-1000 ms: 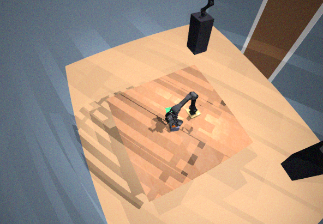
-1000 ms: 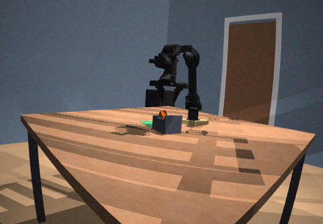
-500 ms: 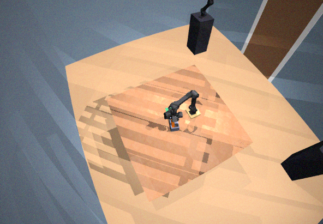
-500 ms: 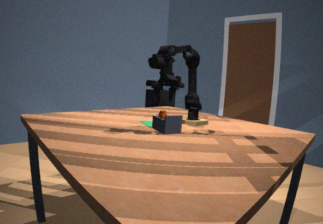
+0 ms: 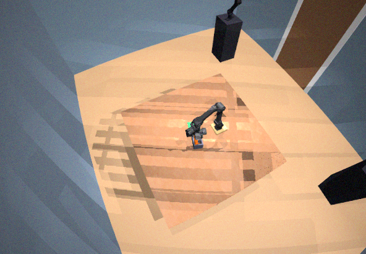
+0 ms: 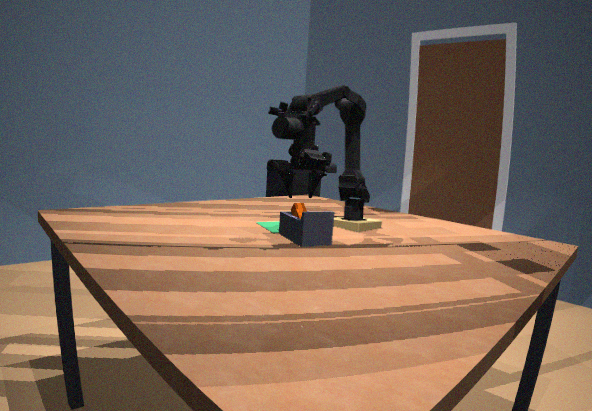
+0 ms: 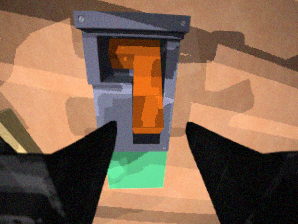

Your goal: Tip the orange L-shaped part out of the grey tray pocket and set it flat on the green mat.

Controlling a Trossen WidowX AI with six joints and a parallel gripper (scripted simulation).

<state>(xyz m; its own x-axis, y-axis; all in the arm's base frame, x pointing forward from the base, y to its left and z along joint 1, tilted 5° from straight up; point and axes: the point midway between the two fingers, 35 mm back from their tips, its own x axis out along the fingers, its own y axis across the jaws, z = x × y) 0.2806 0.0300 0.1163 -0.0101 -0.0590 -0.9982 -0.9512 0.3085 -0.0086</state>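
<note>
The grey tray (image 7: 132, 20) (image 6: 312, 231) (image 5: 198, 146) stands on the wooden table. The orange L-shaped part (image 7: 147, 85) (image 6: 298, 210) (image 5: 196, 141) is tipped in its pocket: its L-shaped end is down at the far side in the wrist view, and its straight end sticks up above the rim. The green mat (image 7: 137, 171) (image 6: 269, 226) (image 5: 188, 124) lies flat right beside the tray. My gripper (image 7: 152, 126) (image 6: 300, 194) (image 5: 196, 136) is open and empty. It hangs a little above the tray, pointing down, with the raised end between and below the fingertips.
The arm's base stands on a tan plate (image 5: 222, 130) (image 6: 367, 225) just beside the tray. A black pedestal (image 5: 226, 36) with a second arm stands off the table, and another black block (image 5: 346, 183) is at the right. The table edges are far off.
</note>
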